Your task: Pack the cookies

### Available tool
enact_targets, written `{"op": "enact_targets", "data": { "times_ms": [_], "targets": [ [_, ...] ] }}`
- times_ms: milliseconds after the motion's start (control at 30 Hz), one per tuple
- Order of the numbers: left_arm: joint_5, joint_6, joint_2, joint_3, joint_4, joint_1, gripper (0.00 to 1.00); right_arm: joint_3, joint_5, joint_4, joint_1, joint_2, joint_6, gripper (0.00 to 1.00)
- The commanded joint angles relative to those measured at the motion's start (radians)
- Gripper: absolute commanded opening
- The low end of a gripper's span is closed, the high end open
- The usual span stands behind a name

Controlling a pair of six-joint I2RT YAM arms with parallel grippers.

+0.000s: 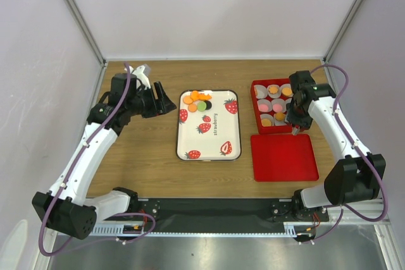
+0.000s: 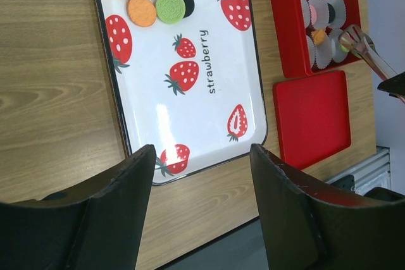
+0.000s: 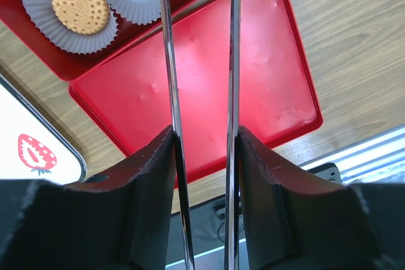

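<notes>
Robotics laboratory test cell. A wooden tabletop (image 1: 145, 156) is enclosed by plain white panels (image 1: 215, 11) set between bare aluminium posts (image 1: 76, 14). Two cabled robot arms (image 1: 85, 153) are bolted to a black base plate (image 1: 215, 208) along the table's near edge.

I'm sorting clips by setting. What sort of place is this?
Probably a robotics lab cell, not a kitchen: a wooden table walled by white panels on metal posts, with two robot arms bolted at its near edge.
</notes>
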Motion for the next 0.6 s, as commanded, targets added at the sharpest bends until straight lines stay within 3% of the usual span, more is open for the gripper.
{"op": "enact_targets", "data": {
  "times_ms": [0, 567],
  "targets": [
    [0.019, -0.008, 0.001, 0.004, 0.03, 0.006, 0.67, 0.01, 0.023, -0.013, -0.008, -0.033, -0.015, 0.45],
    [0.028, -0.013, -0.002, 0.001, 0.034, 0.006, 0.67, 0.024, 0.012, -0.023, -0.009, -0.042, -0.026, 0.49]
  ]
}}
